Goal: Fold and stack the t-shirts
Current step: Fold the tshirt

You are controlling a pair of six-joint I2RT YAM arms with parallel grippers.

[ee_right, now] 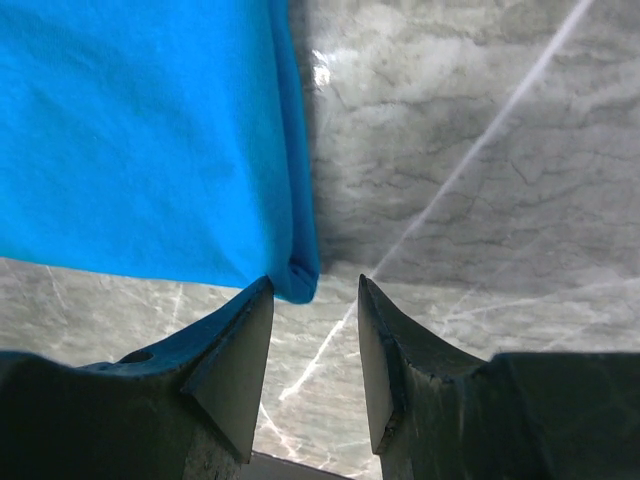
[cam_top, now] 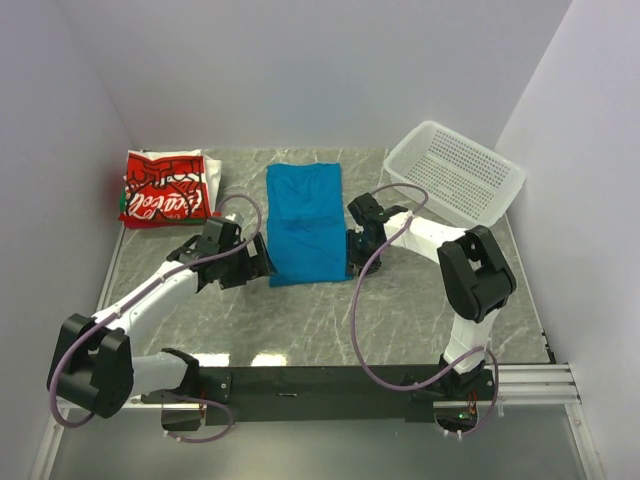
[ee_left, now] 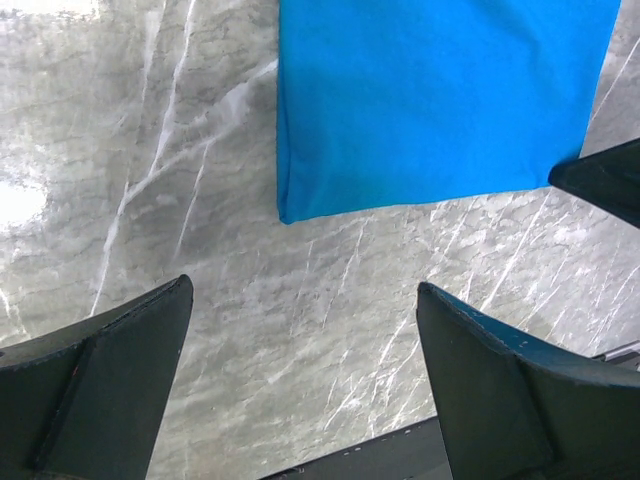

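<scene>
- The bright-blue t-shirt (cam_top: 305,225) lies folded into a long rectangle at the middle of the bench (cam_top: 430,320). Its far end reaches towards the far edge.
- The folded red-and-white t-shirt (cam_top: 165,188), white script uppermost, sits in the far left corner, well apart from the blue one.
- A white perforated basket (cam_top: 455,172) stands in the far right corner.
- The left arm (cam_top: 150,295) reaches to the blue shirt's near left corner. In the left wrist view its jaws stand wide open with only bare marble between them. The shirt's corner (ee_left: 284,214) lies ahead of them, untouched.
- The right arm (cam_top: 470,265) reaches to the shirt's near right corner. In the right wrist view its jaws are parted by a narrow gap and grip nothing. The folded corner (ee_right: 298,278) sits right at the mouth of that gap, just beside one tip; I cannot tell whether it touches.
- The blue cloth lies flat on the bench with a doubled edge along its right side.
</scene>
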